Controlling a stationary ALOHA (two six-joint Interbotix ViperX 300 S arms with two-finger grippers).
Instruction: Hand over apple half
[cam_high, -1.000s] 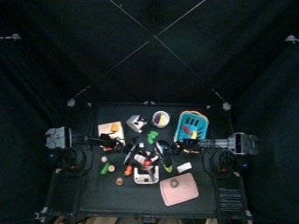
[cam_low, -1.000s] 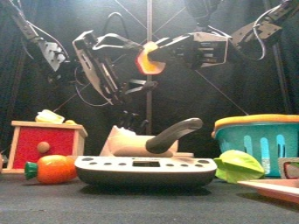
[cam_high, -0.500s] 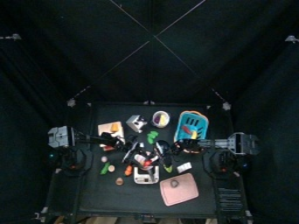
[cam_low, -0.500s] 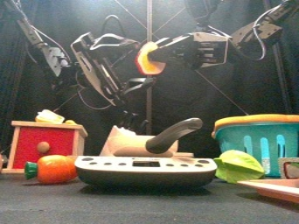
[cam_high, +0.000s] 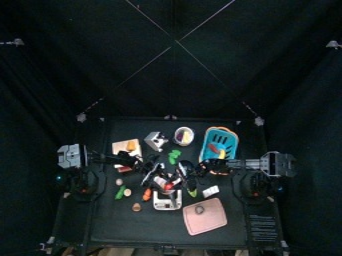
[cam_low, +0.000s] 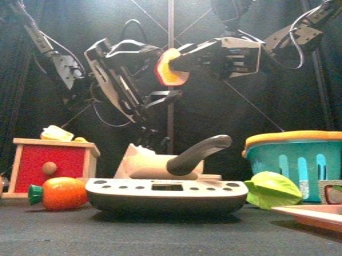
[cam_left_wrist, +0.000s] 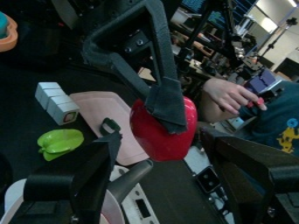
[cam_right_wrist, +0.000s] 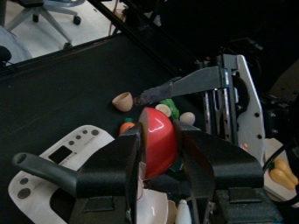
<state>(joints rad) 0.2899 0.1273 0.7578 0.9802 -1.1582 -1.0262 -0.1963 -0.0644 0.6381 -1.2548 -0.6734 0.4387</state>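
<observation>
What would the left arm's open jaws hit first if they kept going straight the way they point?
Most likely the apple half, held up in the right gripper. The left gripper points at it with jaws wide open; the remaining gap is hard to judge.

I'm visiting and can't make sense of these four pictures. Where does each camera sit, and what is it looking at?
Top: high overhead, looking straight down at the table; both arms show.
Front: at table height, looking across the scale; arms hang behind.
Left wrist: on the left arm, facing the apple half between its own open left gripper.
Right wrist: on the right arm; right gripper holds the apple half.
Both wrist views share it.
</observation>
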